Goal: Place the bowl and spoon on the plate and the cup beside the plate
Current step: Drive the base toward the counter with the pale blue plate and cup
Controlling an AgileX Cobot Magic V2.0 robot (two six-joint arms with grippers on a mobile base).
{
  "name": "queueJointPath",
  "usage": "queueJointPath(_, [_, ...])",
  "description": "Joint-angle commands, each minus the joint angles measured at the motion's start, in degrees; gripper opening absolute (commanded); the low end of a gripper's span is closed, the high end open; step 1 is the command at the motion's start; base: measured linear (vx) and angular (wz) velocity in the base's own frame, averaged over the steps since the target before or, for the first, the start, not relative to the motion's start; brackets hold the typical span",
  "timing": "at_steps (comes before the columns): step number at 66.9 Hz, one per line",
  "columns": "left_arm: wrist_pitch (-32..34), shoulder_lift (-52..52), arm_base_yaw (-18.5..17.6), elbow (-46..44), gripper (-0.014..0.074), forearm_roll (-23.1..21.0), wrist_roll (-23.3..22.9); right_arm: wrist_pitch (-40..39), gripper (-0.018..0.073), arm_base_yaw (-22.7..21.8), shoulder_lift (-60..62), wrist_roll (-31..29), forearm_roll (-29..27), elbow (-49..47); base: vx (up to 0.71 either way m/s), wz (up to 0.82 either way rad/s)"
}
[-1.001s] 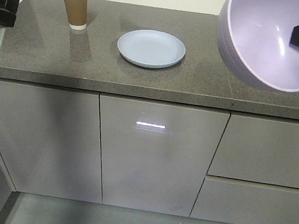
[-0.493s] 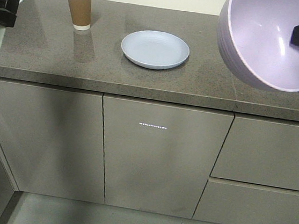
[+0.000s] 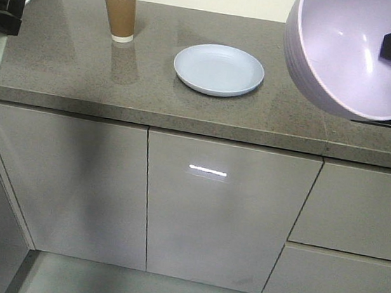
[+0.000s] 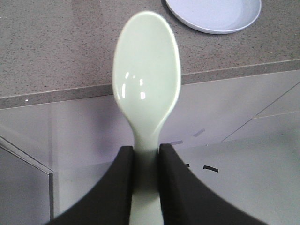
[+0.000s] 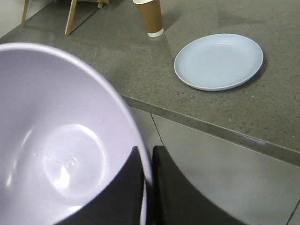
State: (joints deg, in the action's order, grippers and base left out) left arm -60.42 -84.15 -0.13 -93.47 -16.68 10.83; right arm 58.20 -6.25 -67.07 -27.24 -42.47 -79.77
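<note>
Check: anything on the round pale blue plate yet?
Nothing visible: the round pale blue plate is bare in the front and right wrist views. Its underside against the grey stone counter is hidden.

Nothing readable in any of my views, honestly. No text, labels, brands or numbers that I can make out. The cup [image 3: 119, 12] shows a plain brown side from here, and the bright streak [image 3: 208, 170] on the cabinet door [image 3: 222, 220] doesn't resolve into any letters.
</note>
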Motion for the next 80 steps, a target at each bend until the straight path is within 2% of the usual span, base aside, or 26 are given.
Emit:
queueJointPath(1, [2.86,2.05,-0.09,-1.39,-0.0006,-1.57,0.02,-2.66,-0.0006,-0.34,1.15,-0.64,-2.76,-1.69,0.06,0.10])
queueJointPath(80, [2.86,2.05,-0.09,-1.39,-0.0006,-1.57,0.02,-2.66,-0.0006,-0.34,1.15,-0.64,-2.71,-1.69,0.09,0.03])
